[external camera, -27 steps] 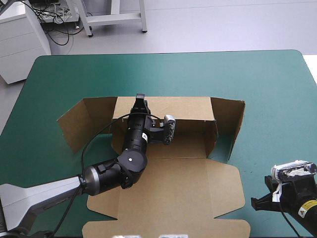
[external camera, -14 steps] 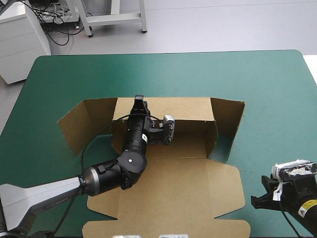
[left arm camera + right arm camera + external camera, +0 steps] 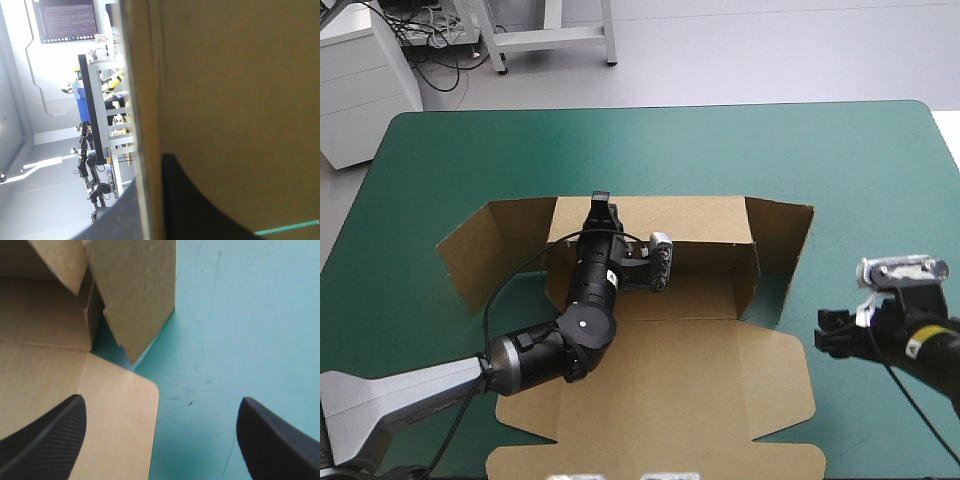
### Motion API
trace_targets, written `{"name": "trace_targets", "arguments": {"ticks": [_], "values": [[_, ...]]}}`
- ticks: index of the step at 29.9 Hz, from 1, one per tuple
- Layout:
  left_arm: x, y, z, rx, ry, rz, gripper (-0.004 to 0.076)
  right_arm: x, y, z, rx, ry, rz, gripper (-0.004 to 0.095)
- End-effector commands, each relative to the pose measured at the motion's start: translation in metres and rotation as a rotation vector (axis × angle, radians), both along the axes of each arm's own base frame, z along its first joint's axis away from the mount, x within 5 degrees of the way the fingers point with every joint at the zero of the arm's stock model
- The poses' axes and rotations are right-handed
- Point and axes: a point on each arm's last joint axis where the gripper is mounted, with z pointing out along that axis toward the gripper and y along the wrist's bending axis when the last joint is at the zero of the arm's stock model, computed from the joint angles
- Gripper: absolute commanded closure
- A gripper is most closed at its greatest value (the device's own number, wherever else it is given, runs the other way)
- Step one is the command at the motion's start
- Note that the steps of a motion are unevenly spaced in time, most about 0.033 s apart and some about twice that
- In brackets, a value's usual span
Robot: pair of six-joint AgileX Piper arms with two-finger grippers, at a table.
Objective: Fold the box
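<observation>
Brown cut-board box [image 3: 670,380] lies mid-way on your teal-green surface [image 3: 470,150], far wall raised, lid flat toward the near edge. Your left black-finned pincer [image 3: 602,200] clamps that wall; your right pincer [image 3: 162,399] stands apart beside the box's right flap.

Probably a lab — white cabinet [image 3: 360,100], tangled cables [image 3: 438,62], grey floor [image 3: 770,50].

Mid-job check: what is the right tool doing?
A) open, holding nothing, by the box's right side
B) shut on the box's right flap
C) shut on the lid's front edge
A: the right tool has its fingers wide apart with nothing between them, beside the right flap of the box.
</observation>
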Motion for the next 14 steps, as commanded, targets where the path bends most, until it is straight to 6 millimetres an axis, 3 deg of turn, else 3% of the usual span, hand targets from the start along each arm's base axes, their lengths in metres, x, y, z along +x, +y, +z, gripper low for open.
{"name": "trace_targets", "arguments": {"ticks": [1, 10, 14], "values": [[-0.004, 0.003, 0.021, -0.028, -0.075, -0.009, 0.0756, 0.038, 0.004, 0.037, -0.043, -0.089, -0.023, 0.0143], [-0.003, 0.002, 0.020, -0.032, -0.065, -0.007, 0.0756, 0.122, 0.019, 0.094, -0.120, -0.065, -0.051, 0.0143], [-0.003, 0.002, 0.020, -0.074, -0.059, 0.004, 0.0756, 0.157, 0.021, 0.107, -0.142, -0.047, -0.070, 0.0144]]}}
